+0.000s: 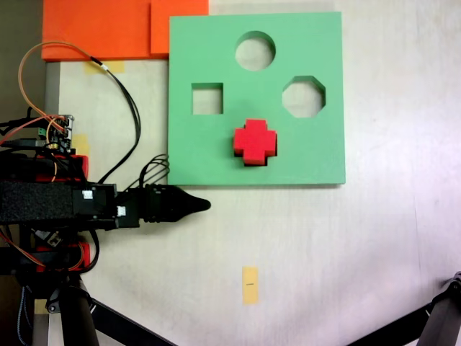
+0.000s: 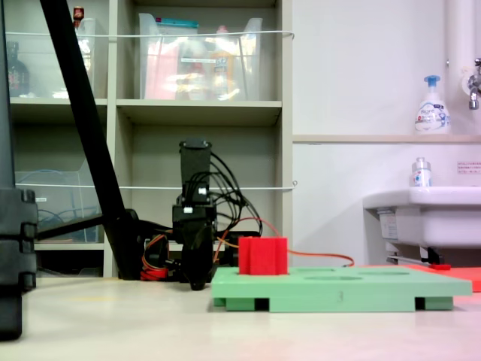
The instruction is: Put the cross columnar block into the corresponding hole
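The red cross columnar block [image 1: 254,139] stands upright in the green foam board [image 1: 317,155], at its lower middle. It sticks up above the board's top [image 2: 263,256]. The block doesn't fill the corresponding hole, so part of the cutout's outline shows. My gripper [image 1: 205,205] lies just below the board's lower left corner, pointing right, clear of the board and block. Its jaws taper to one closed tip with nothing between them. From the front, the gripper [image 2: 197,283] hangs low over the table left of the board [image 2: 338,289].
Round [image 1: 255,50], square [image 1: 207,99] and octagonal [image 1: 303,96] cutouts are open. Orange foam sheets [image 1: 108,29] lie at the top left. A yellow tape mark [image 1: 250,285] sits on the table. Tripod legs [image 1: 108,317] cross the bottom corners.
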### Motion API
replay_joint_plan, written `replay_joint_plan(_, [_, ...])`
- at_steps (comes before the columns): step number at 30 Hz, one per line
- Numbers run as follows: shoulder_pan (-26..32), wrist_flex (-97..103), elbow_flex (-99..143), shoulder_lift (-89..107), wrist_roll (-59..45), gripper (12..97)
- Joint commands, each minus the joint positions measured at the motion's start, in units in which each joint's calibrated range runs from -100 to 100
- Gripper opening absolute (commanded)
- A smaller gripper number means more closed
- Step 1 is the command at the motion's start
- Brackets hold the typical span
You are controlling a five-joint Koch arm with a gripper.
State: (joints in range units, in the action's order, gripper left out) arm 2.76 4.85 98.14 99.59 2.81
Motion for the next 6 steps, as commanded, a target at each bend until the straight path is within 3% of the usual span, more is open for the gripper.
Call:
replay_joint_plan(1, [0.00,-2.87,1.86,0.41,-0.44,48.7])
replay_joint_plan(6, [0.00,-2.87,1.86,0.41,-0.44,48.7])
